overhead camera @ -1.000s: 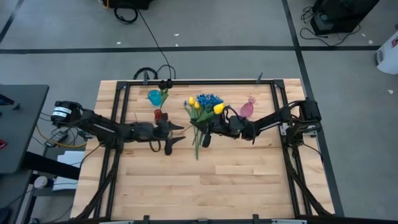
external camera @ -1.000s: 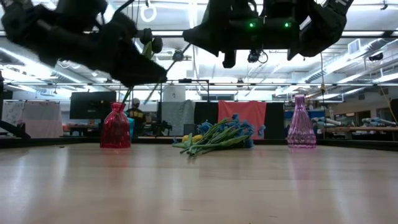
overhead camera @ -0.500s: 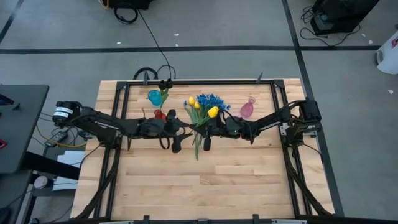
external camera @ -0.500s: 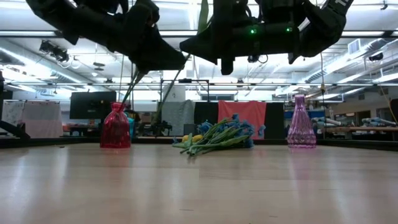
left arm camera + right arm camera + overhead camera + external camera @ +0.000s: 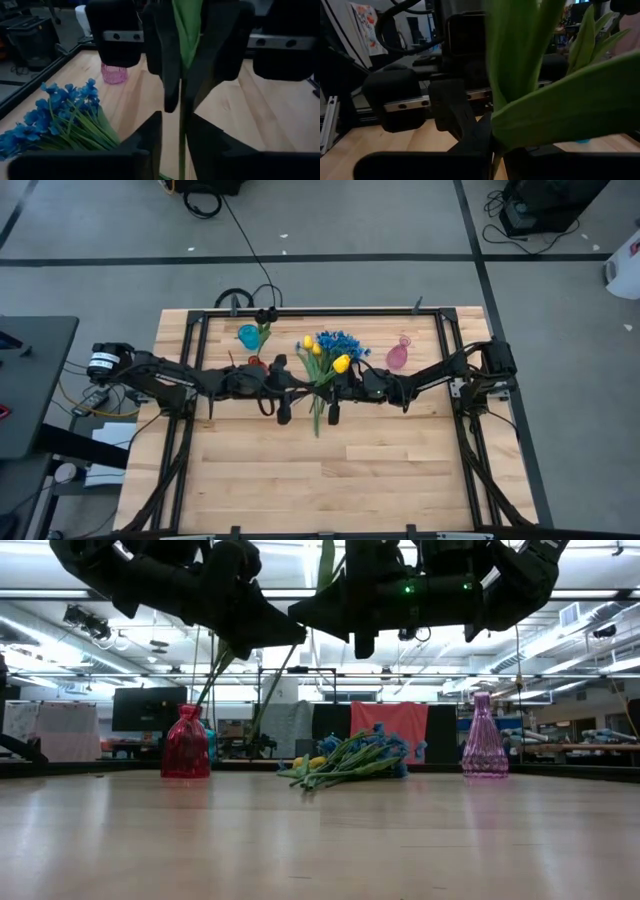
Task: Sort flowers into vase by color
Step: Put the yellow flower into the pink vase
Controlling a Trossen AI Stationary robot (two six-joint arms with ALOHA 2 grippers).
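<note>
Since a second ago my left claw (image 5: 303, 383) has slid in beside my right claw (image 5: 322, 383), closing around the yellow tulip (image 5: 341, 362) stem the right one pinches above the surface (image 5: 400, 470). Remaining flowers (image 5: 345, 760) lie between the red vase (image 5: 186, 743) and pink vase (image 5: 484, 737); no writing is readable.

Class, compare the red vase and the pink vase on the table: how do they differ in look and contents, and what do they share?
The red vase is squat and deep red; the pink vase is taller, slimmer and pale pink. The red vase has thin stems rising from its neck; the pink vase shows none in the low view. The red vase stands under the left arm, the pink vase under the right arm. Both stand upright on the wooden table and look translucent.
</note>
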